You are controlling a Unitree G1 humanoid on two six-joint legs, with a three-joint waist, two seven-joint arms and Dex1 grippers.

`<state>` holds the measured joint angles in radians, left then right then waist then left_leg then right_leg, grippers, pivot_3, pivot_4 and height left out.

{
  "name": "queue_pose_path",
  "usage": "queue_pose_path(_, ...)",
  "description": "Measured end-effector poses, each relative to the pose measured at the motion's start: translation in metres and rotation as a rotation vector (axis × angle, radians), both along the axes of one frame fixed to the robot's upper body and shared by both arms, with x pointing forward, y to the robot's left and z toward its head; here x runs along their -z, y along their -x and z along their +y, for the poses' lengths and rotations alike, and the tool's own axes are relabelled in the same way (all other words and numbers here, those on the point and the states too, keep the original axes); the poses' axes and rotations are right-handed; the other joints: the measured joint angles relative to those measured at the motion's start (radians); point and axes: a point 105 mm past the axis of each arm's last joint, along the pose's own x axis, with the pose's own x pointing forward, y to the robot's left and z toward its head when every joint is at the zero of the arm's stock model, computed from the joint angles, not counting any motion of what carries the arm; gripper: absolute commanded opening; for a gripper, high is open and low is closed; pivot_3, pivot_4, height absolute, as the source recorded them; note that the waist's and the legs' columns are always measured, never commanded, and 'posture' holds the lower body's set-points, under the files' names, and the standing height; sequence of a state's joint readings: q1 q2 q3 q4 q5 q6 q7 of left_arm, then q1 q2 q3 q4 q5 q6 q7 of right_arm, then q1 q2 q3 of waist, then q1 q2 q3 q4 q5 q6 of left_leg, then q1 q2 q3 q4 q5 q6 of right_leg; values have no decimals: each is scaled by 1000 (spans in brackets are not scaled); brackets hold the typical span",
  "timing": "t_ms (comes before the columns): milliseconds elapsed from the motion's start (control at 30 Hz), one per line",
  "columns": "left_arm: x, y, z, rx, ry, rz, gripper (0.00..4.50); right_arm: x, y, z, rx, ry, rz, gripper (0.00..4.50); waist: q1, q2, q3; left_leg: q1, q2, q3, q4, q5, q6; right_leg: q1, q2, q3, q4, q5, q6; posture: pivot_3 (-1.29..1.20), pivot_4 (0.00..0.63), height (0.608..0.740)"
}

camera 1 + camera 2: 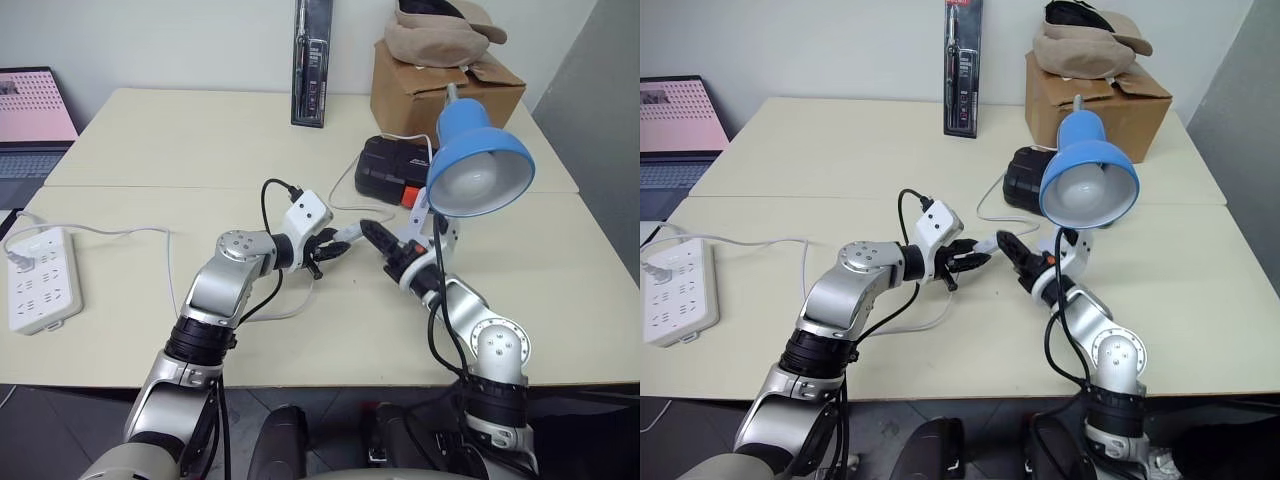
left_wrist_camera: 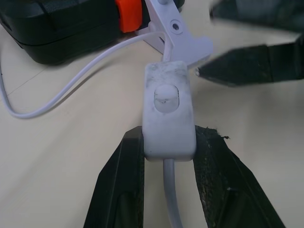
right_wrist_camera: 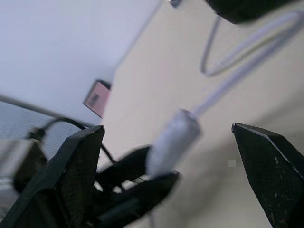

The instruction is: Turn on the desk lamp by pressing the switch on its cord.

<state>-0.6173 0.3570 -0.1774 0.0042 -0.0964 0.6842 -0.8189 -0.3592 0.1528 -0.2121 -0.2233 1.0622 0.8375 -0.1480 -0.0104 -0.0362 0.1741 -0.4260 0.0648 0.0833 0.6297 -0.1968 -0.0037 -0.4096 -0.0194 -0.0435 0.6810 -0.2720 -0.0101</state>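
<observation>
The desk lamp (image 1: 480,165) stands at the right of the table, its blue shade facing me. Its thin white cord (image 2: 71,80) curves over the table to the small white switch (image 2: 168,111). My left gripper (image 1: 330,247) is shut on the switch, lifted a little above the table, with a finger on each side and the rocker button facing up. My right gripper (image 1: 374,240) is open, pointing at the switch from the right and a short gap away. In the left wrist view its black fingertips (image 2: 247,69) hang beside the switch's far end.
A black case with an orange latch (image 1: 392,170) lies behind the grippers. A cardboard box (image 1: 440,85) with a cloth on it stands at the back right. A white power strip (image 1: 40,280) lies at the left edge, a laptop (image 1: 30,120) beyond it.
</observation>
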Motion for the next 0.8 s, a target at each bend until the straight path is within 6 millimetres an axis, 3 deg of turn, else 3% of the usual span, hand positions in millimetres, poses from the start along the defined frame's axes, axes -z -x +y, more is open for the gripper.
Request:
queue_pose_path(500,0,-1,2,-23,9,21,1074,12,-3,10,-30,-37,92,4500,-8,0,0,0,0,1,0,0,0,0,-1,0,0,0,0,0,150,740)
queue_pose_path(567,-1,-1,2,-20,14,22,1074,15,1,7,-34,11,84,4500,-6,0,0,-1,-1,1,0,0,0,0,-1,0,-1,0,0,0,150,740)
queue_pose_path(700,-2,-1,2,-18,18,17,1074,39,10,-17,-39,173,119,4500,-8,0,0,-1,-1,2,0,0,0,0,-2,2,-1,0,1,0,150,740)
queue_pose_path(800,-2,0,1,-12,17,9,1074,29,7,-37,-14,225,65,4500,-9,0,0,0,-1,2,1,0,0,0,-1,1,0,1,1,0,150,740)
